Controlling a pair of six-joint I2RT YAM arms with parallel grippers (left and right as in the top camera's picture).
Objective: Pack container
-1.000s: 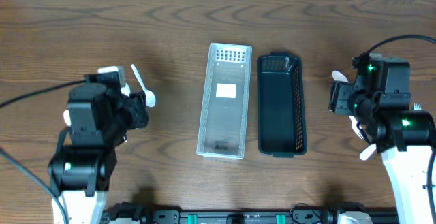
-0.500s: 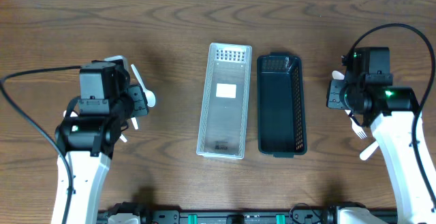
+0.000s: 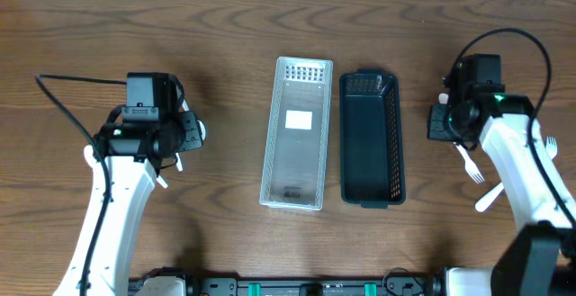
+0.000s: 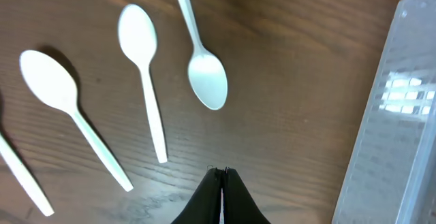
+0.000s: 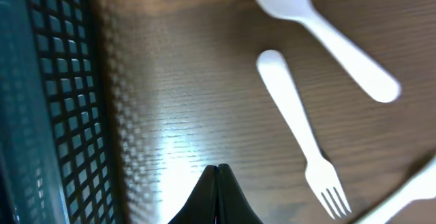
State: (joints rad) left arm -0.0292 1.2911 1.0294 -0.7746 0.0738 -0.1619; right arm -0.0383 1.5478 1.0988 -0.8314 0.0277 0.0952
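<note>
A clear plastic container (image 3: 295, 134) and a dark mesh container (image 3: 370, 139) lie side by side mid-table, both holding nothing. White plastic spoons (image 4: 208, 81) (image 4: 139, 54) (image 4: 54, 88) lie on the wood just ahead of my left gripper (image 4: 221, 173), which is shut on nothing; the clear container's edge (image 4: 395, 115) is to its right. My right gripper (image 5: 218, 168) is also shut and holds nothing. It hovers over bare wood between the dark container's wall (image 5: 41, 101) and a white fork (image 5: 300, 122), with a spoon (image 5: 306, 20) beyond.
In the overhead view the left arm covers most of the spoons; one bowl (image 3: 200, 130) shows beside it. A fork (image 3: 470, 165) and another white utensil (image 3: 490, 195) lie under the right arm. Cables trail from both arms.
Both arms have come down lower, over the cutlery on their sides. Both pairs of jaws have closed.
</note>
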